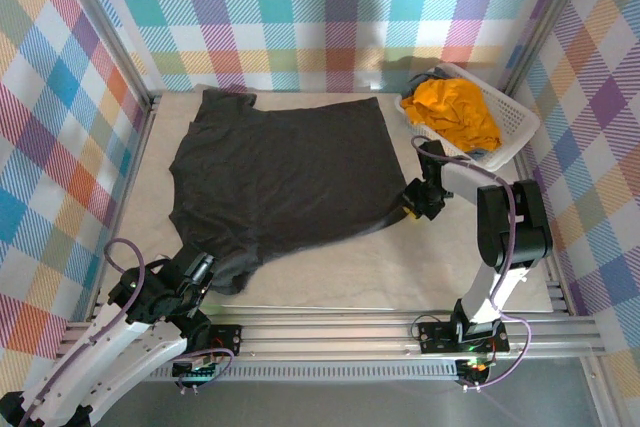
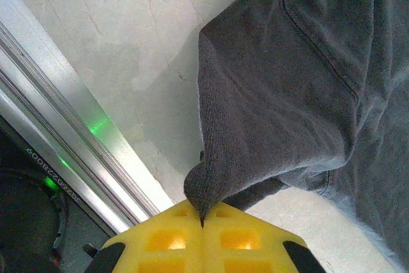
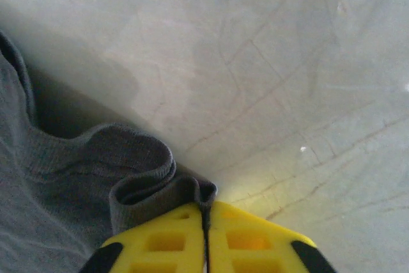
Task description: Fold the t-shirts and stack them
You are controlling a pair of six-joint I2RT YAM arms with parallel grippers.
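The grey shirt (image 1: 280,172) lies spread on the surface (image 1: 430,267). The left fingers (image 2: 160,244) pinch its near corner. The right fingers (image 3: 255,247) pinch its right edge. Both hold just a tiny bit, so a hard pull may slip it free.

T-shirt (image 1: 285,172) ctr, basket (image 1: 515,147) back-R; front-R free

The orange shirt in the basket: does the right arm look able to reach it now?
Probably, but not yet: the right gripper is shut on the grey shirt; the orange shirt lies uncovered in the basket nearby.
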